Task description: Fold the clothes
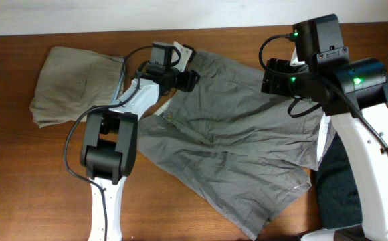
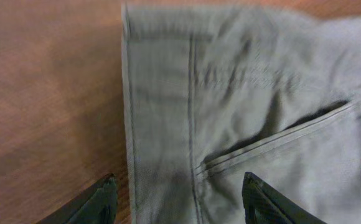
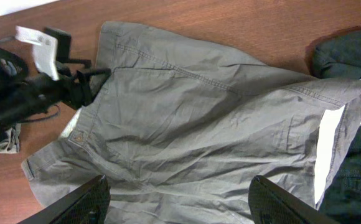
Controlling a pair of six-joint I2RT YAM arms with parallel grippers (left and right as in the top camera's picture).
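**Grey shorts on the tabletop, both arms above.** Mid-grey woven shorts are shown wrinkled and spread flat at the centre of the wooden tabletop. The waistband is placed at the left and the legs run to the near right. A button and a slanted pocket seam are seen near the waistband.

The left claw is held over the far corner of the waistband, its fingers apart and nothing clamped. The right claw is held above the far right part of the shorts, its fingers wide apart and likewise without a grip.

Bare wood is left at the near left and along the far edge. At the right, the edge of the shorts is met by a white garment and a black garment. A khaki garment is laid at the far left, near the waistband.

Counted: four garments, two claws.
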